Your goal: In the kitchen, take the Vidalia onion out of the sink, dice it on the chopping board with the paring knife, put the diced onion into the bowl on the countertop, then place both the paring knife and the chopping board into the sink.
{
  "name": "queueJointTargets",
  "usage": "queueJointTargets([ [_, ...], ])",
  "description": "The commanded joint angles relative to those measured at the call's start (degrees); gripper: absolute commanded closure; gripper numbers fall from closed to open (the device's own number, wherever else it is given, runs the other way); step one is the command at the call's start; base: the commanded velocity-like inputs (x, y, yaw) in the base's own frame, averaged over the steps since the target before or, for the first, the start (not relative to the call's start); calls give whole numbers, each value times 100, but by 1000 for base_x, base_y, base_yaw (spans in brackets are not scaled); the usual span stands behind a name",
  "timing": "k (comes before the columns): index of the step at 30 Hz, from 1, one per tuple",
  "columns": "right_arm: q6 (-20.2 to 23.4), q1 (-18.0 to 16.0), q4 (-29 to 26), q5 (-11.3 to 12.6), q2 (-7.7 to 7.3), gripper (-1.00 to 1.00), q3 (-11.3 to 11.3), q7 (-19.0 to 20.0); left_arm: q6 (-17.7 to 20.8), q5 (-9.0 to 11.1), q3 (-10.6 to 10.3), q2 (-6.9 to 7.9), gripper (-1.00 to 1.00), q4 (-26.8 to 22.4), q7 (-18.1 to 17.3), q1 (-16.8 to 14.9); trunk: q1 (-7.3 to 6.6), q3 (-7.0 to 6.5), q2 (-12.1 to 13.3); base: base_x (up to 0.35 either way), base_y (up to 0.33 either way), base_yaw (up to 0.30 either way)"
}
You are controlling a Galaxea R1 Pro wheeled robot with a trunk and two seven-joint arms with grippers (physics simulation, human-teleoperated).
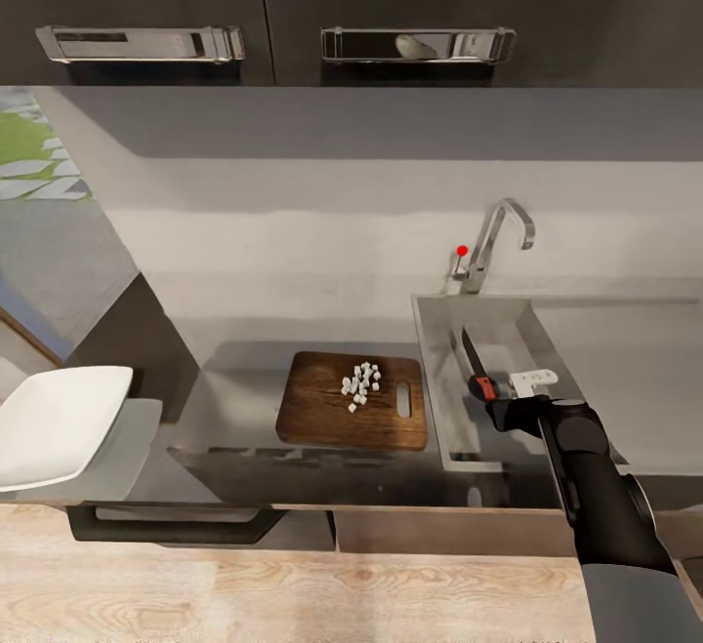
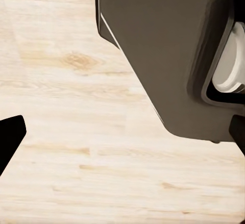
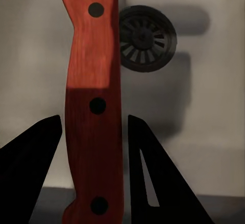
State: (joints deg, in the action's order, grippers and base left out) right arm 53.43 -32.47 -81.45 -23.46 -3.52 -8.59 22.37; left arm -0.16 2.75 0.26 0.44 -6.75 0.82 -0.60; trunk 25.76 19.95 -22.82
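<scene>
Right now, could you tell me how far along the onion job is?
Done: diced onion sits on the chopping board. In hand: the right gripper holds the paring knife over the sink. Left: onion into the bowl, board into the sink.

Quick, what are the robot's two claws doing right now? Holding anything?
Left gripper: empty; two dark fingertips show wide apart over the wooden floor.
Right gripper: holding the paring knife by its orange-red handle, over the sink.

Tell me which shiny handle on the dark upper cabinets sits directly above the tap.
The right-hand cabinet handle; it hangs over the tap, while the left-hand handle sits far off toward the bowl.
</scene>
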Motion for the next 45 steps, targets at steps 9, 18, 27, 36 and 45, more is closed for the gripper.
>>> queueJointTargets([
  [9,10,-5,-10,-61,-2,100,-11,57,-2,31,0,0,-100,-2,6,-2,3,73,-10,0,0,0],
  [18,9,-5,-8,-60,-4,100,-11,57,-2,28,0,0,-100,-2,7,-2,3,136,-10,2,0,0],
  [27,9,-5,-8,-60,-1,100,-11,57,-2,28,0,0,-100,-2,6,-2,3,199,-10,142,-98,0],
  [36,10,-5,-8,-60,-3,100,-11,57,-2,26,0,0,-100,-2,11,-2,3,242,-10,5,-53,0],
  [45,12,-5,-8,-61,-2,100,-11,57,-2,27,0,0,-100,-2,6,-2,3,278,-10,0,-54,0],
])
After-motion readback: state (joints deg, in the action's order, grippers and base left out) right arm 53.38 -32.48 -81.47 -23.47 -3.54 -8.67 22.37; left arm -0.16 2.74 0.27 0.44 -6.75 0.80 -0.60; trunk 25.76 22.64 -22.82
